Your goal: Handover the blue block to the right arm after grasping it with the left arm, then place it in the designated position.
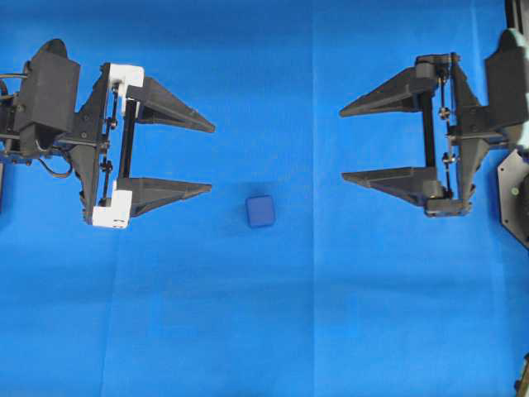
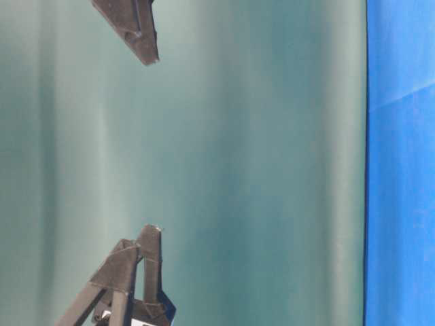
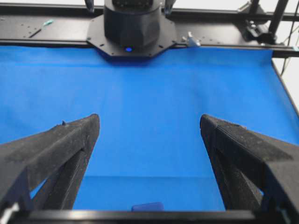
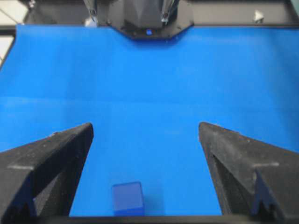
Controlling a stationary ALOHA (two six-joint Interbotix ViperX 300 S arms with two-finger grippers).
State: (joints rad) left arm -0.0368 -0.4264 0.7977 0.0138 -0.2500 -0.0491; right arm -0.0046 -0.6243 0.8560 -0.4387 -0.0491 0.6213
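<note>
Grippers left [image 1: 211, 158] and right [image 1: 341, 143] both gape wide, holding nothing, small dark-blue block [image 1: 260, 212] lying untouched between them.

The blue block [image 1: 260, 211] is a small dark-blue cube with rounded edges, sitting flat on the blue cloth near the middle of the table, slightly left of centre and toward the near side. It lies free, touching neither arm, squared roughly to the table's edges.
</note>
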